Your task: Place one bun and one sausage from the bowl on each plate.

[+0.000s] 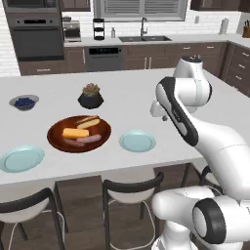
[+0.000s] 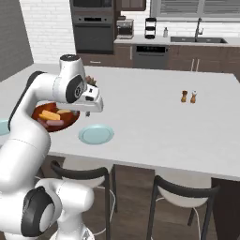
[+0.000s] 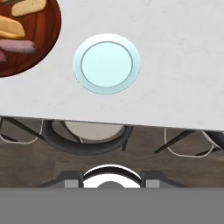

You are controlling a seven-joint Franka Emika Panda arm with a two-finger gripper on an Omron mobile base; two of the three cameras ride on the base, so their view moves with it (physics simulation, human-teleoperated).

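You are at the very start: both yellow-orange hot-dog buns (image 1: 75,133) and both slim pinkish-brown sausages (image 1: 89,139) lie in the wide glossy reddish-brown wooden bowl (image 1: 56,139), and neither pale blue-green plate carries anything. One plate (image 1: 137,141) sits just beside the bowl on the arm's side; the other plate (image 1: 21,158) lies on the bowl's far side, near the white table's (image 1: 127,93) front edge.

Your gripper (image 2: 89,112) hangs above the table's front edge with nothing in it; how wide the jaws stand you cannot tell from these pictures.

Swing over the bowl and go for a bun on top, which looks the easier pick. Turn the wrist so the jaws close across its short side, and open wide before descending. Come straight down, clear of the bowl's rim and the sausage beside it, so you don't pinch two items together. Deliver to the near plate first.
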